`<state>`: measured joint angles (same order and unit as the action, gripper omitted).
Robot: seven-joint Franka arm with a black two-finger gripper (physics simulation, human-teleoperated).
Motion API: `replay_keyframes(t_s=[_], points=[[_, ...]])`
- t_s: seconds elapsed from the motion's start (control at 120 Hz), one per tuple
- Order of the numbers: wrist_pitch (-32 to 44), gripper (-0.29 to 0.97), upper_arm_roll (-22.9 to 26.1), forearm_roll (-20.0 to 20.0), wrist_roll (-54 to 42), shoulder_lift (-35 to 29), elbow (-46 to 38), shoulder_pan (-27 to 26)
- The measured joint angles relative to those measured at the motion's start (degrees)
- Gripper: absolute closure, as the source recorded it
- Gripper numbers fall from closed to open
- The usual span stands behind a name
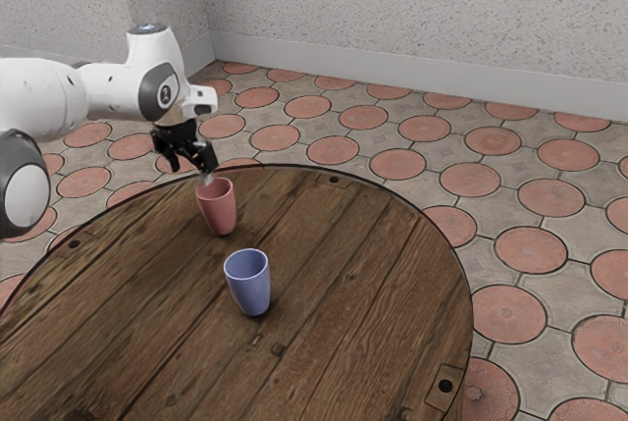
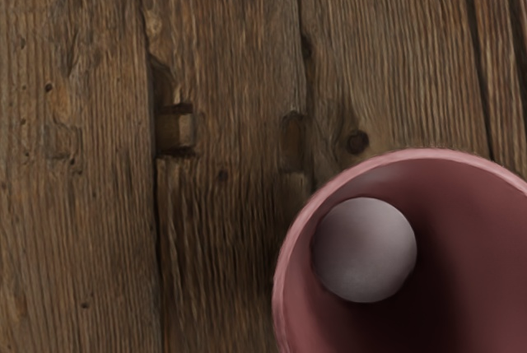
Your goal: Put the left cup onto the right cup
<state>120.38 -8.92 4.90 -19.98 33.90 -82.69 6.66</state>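
On table, upright pink cup and blue cup stand near each other, not touching. End effector released, spread, 1 fingertip at pink rim. Wrist view: pale round ball inside pink cup.

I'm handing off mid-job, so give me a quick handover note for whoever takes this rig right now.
Hand: low at the rim of the pink cup, on its exterior-view left side; I cannot tell whether it grips.
Pink cup: upright, and it appears to stand on the wooden table.
Blue cup: upright on the table, apart from the pink cup and nearer the exterior camera.
Done: the hand is at the pink cup.
Left: confirm the grasp, lift, carry over the blue cup, set it on.
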Motion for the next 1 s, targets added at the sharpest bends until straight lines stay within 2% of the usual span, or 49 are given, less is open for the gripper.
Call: replay_keyframes(t_s=[0.675,0.742,0.875,1.0], points=[[6.16,0.01,0.05,1.58,0.01,5.43,1.13,0.89],[6.46,0.13,0.11,1.67,0.02,5.41,1.11,0.9],[6.8,0.46,0.15,4.31,0.05,5.23,1.1,0.89],[6.96,0.63,0.15,6.12,0.12,5.19,1.1,0.82]])
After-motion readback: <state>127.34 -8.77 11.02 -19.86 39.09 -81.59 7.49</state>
